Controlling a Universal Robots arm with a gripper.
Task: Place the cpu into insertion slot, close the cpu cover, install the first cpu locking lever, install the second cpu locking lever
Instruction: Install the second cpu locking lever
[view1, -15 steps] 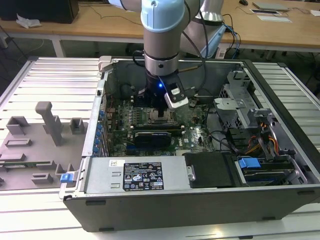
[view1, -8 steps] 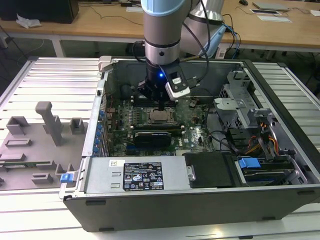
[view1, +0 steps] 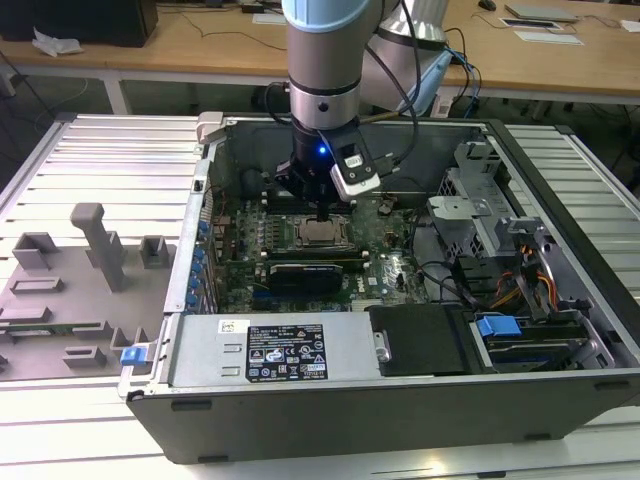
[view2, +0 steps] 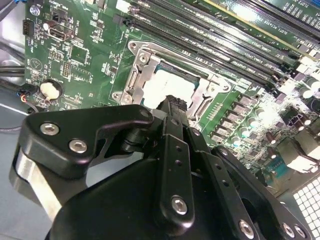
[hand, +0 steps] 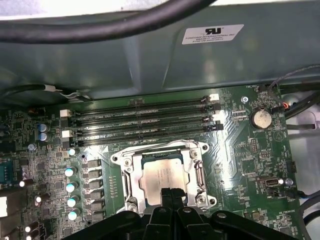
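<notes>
In the exterior view, the robot arm reaches down into an open computer case (view1: 400, 400) that sits on the bench (view1: 100, 150). Its tool (view1: 320, 212) hangs right over the cpu (view1: 320, 235), which lies flat in the insertion slot (view1: 303, 240) on the green board (view1: 385, 270). In the second wrist view, the tool (view2: 174, 102) has its two black fingers (view2: 172, 107) pressed together, holding nothing, with the tip just at the edge of the pale cpu (view2: 160, 90). The cpu cover (view2: 135, 75) looks folded down around the chip. In the first wrist view, the cpu (hand: 162, 175) sits inside the silver cpu cover (hand: 197, 172), below the long black memory slots (hand: 140, 120), and the tool (hand: 169, 192) is at its near edge. So the chip seems to be in and the cover down. I cannot tell if the locking levers are latched.
</notes>
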